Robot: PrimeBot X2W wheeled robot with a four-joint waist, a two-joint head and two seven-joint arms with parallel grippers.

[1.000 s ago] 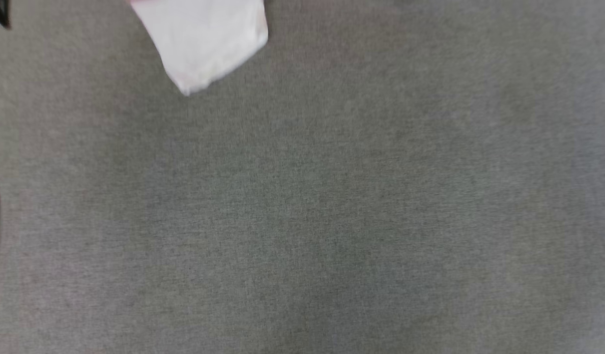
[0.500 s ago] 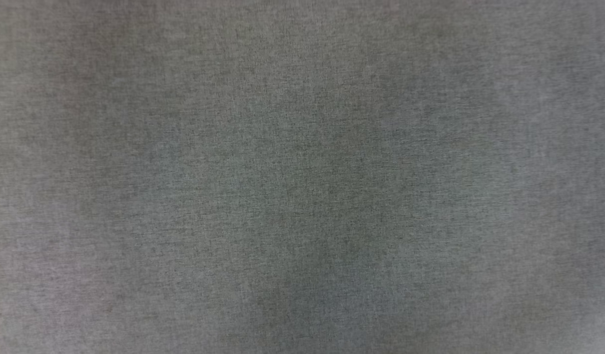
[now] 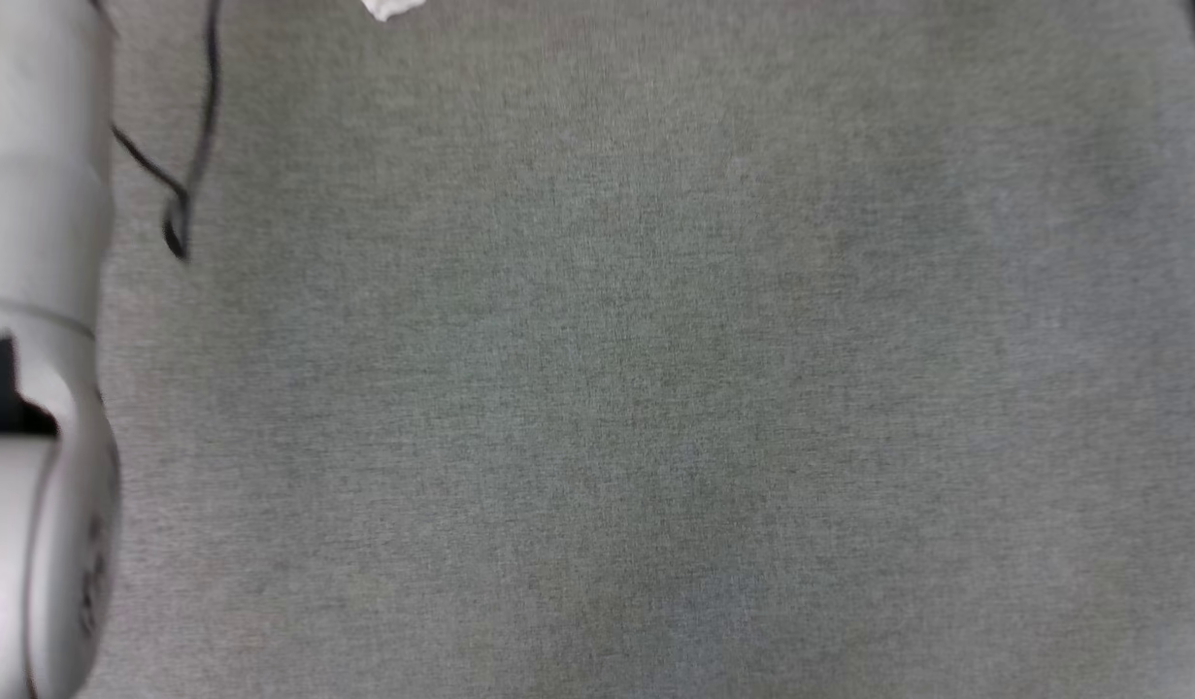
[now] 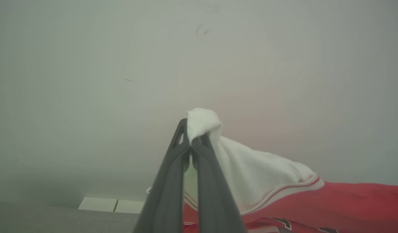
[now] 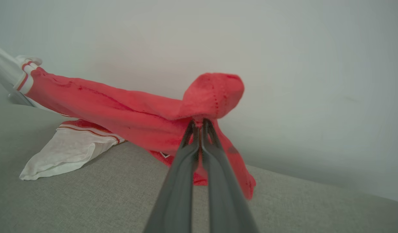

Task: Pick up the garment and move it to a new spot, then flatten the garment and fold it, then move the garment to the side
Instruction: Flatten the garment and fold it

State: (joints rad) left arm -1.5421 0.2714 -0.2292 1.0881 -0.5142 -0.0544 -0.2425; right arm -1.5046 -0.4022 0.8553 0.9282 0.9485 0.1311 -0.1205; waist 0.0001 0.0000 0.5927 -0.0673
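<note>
The garment (image 5: 121,110), bright red with white sleeves, hangs stretched in the air between my two grippers above the grey fabric surface (image 5: 89,194). In the right wrist view my right gripper (image 5: 199,124) is shut on a bunched red edge of it. One white sleeve (image 5: 63,152) trails on the surface at the lower left. In the left wrist view my left gripper (image 4: 189,139) is shut on the tip of the other white sleeve (image 4: 250,168), and the garment's red body (image 4: 331,200) runs off to the lower right. A small white tip of the garment (image 3: 393,8) touches the top edge of the head view.
My pale left forearm (image 3: 34,291) runs down the left edge of the head view, with a black cable (image 3: 184,194) beside it. Grey fabric surface (image 3: 597,388) spreads below. A plain pale wall (image 5: 283,48) stands behind. Two pale flat blocks (image 4: 98,204) lie far off.
The head view has shifted, so the camera moved. A second ago a large white sleeve showed at the top; now just its tip does, and my left forearm has come in.
</note>
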